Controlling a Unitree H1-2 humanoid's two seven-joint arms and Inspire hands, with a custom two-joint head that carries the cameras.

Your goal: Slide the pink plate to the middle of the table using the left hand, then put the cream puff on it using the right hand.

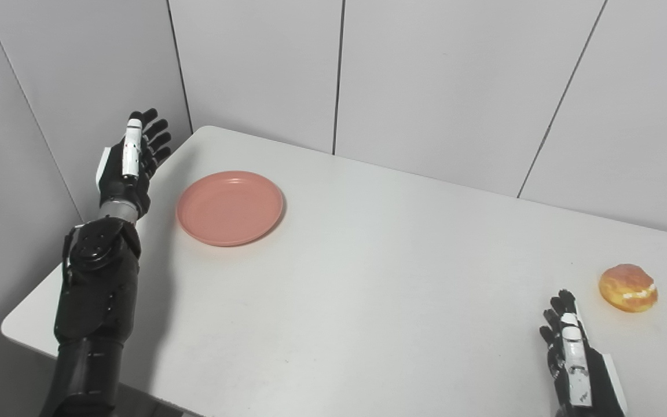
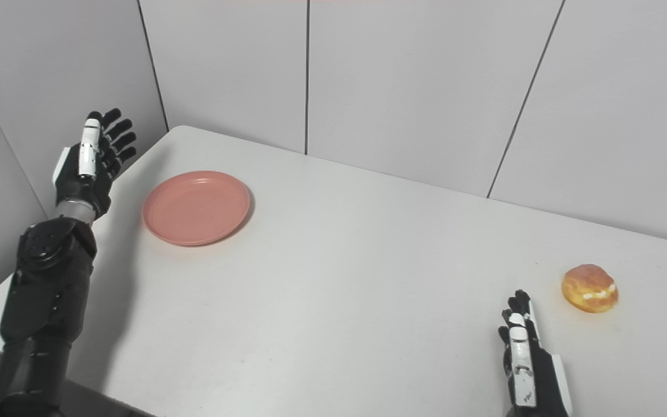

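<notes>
Our left robot hand (image 1: 131,165), fingers apart and empty, hovers beside the pink plate (image 1: 230,207). We should press its near rim and push steadily toward the surface (image 1: 368,278) centre. The right robot hand (image 1: 576,359), likewise spread, waits near the cream puff (image 1: 628,288).

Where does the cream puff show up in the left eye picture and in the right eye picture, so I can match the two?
Left eye view: cream puff at the far right, lower half, just beyond the right hand.
Right eye view: cream puff right of centre, lower half, farther from the right edge.
Shared landmark: the pink plate at upper left on the table.
</notes>
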